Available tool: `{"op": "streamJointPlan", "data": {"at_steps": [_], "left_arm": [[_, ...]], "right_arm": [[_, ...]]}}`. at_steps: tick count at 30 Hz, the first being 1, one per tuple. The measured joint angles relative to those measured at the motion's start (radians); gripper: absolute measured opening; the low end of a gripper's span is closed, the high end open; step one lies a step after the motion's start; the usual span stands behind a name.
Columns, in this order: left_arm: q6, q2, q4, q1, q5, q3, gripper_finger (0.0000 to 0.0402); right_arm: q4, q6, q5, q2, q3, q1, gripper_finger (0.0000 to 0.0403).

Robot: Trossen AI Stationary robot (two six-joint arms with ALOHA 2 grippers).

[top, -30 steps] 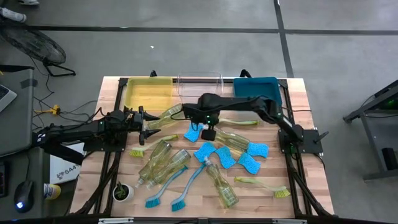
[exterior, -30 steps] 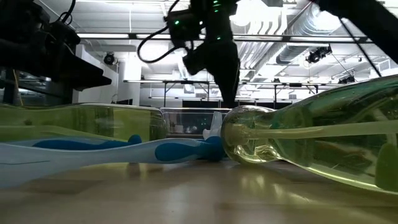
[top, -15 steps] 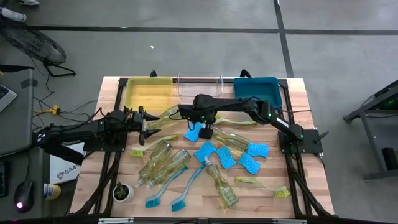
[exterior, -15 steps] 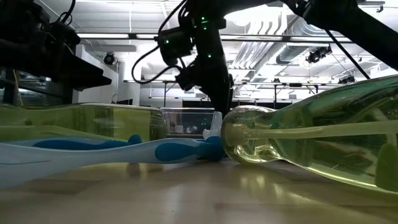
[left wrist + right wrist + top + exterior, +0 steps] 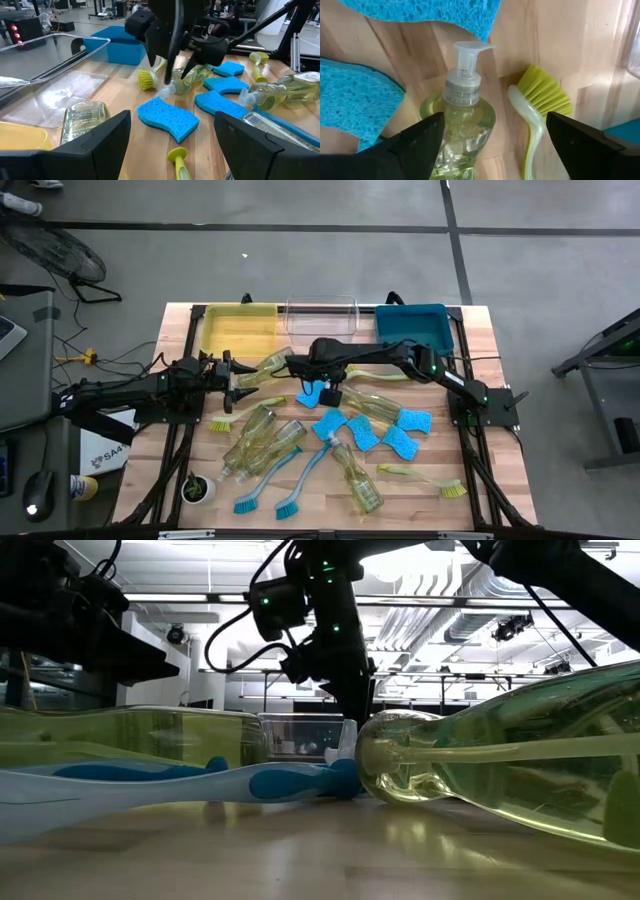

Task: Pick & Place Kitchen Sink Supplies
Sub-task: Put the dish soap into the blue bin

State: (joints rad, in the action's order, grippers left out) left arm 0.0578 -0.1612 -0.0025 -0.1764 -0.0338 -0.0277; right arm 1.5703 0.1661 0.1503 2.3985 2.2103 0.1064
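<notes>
Sorting barely begun

We see all three bins (image 5: 240, 330) empty; our right gripper (image 5: 331, 394), jaws apart, hovers over a soap bottle (image 5: 457, 122); left gripper (image 5: 232, 377), jaws apart, waits at nine o'clock.

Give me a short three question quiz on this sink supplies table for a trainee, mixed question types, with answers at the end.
1. True or false: the right gripper is open over a soap bottle.
2. Which bin sits between the yellow bin and the teal bin?
3. The brush head beside that bottle's pump is: A blue, B yellow-green.

Key: 1 true; 2 the clear bin; 3 B.
</notes>
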Motion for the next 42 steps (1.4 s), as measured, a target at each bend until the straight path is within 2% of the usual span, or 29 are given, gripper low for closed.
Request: {"op": "streamJointPlan", "data": {"at_steps": [8, 19, 26, 30, 37, 42], "left_arm": [[0.0, 0.0, 0.0, 0.0, 0.0, 0.0, 0.028], [0.0, 0.0, 0.0, 0.0, 0.0, 0.0, 0.028], [0.0, 0.0, 0.0, 0.0, 0.0, 0.0, 0.028], [0.0, 0.0, 0.0, 0.0, 0.0, 0.0, 0.028], [0.0, 0.0, 0.0, 0.0, 0.0, 0.0, 0.028], [0.0, 0.0, 0.0, 0.0, 0.0, 0.0, 0.028]], "right_arm": [[0.001, 0.046, -0.019, -0.044, 0.001, -0.032, 0.0344], [0.001, -0.017, -0.149, -0.064, -0.001, -0.098, 0.0344], [0.001, -0.04, -0.069, -0.064, -0.001, -0.133, 0.0344], [0.001, 0.012, -0.034, -0.064, -0.001, -0.137, 0.0344], [-0.007, 0.097, 0.008, -0.166, -0.209, -0.085, 0.0344], [-0.172, 0.098, -0.048, -0.23, -0.354, -0.067, 0.0344]]}}
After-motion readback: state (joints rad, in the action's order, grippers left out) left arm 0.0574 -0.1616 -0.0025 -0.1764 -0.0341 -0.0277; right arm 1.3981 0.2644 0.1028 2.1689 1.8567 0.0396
